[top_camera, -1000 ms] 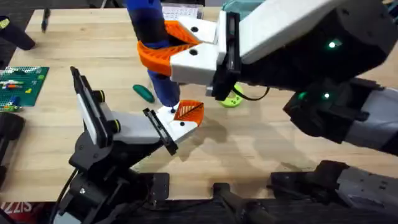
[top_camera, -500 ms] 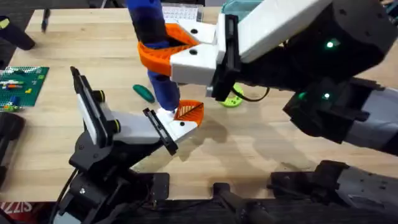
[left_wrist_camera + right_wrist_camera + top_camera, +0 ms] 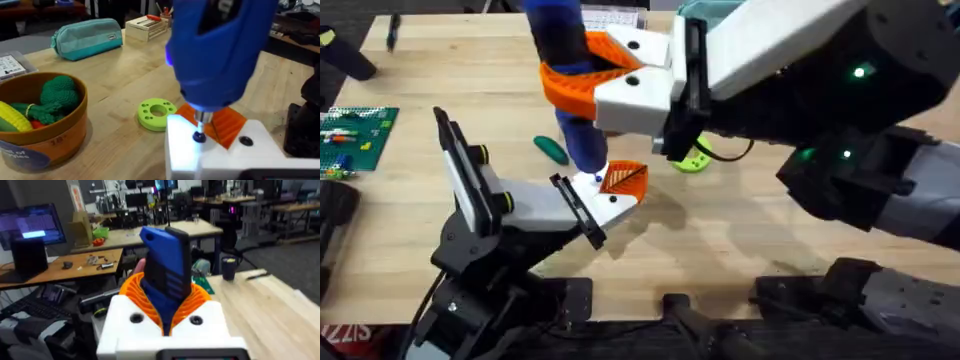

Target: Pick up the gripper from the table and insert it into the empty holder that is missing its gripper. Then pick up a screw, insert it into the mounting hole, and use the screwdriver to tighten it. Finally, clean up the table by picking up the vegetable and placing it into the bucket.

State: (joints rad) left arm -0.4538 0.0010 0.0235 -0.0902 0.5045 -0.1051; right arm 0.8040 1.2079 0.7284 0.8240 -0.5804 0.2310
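Near the middle of the counter (image 3: 740, 240), the right claw (image 3: 582, 72) was clenched on the screwdriver (image 3: 570, 90), holding it upright with its tip down on the holder (image 3: 605, 200). The gripper (image 3: 625, 180) already sat in that holder, its orange ribs just beside the tip. The left claw was closed.

The tightening step looked to be in hand, and the main risk was the tip slipping out of the screw (image 3: 199, 137). A slight lean of the handle, or too little downward pressure, could let the bit skate onto the white block or knock the ribs of the gripper. If the holder shifted under the push, the screw could cross-thread or stay loose.

The left wrist view showed what the overhead could not: the metal tip meeting the dark screw head on the white block, with the lime disc (image 3: 157, 112) close behind. It also showed the bucket (image 3: 42, 127), which already held other toy vegetables. The overhead view alone gave the layout, including the vegetable (image 3: 552, 149) lying on the counter beyond the holder, not yet cleared. The right wrist view showed the orange pads (image 3: 135, 292) wrapped round the blue handle, confirming a firm hold
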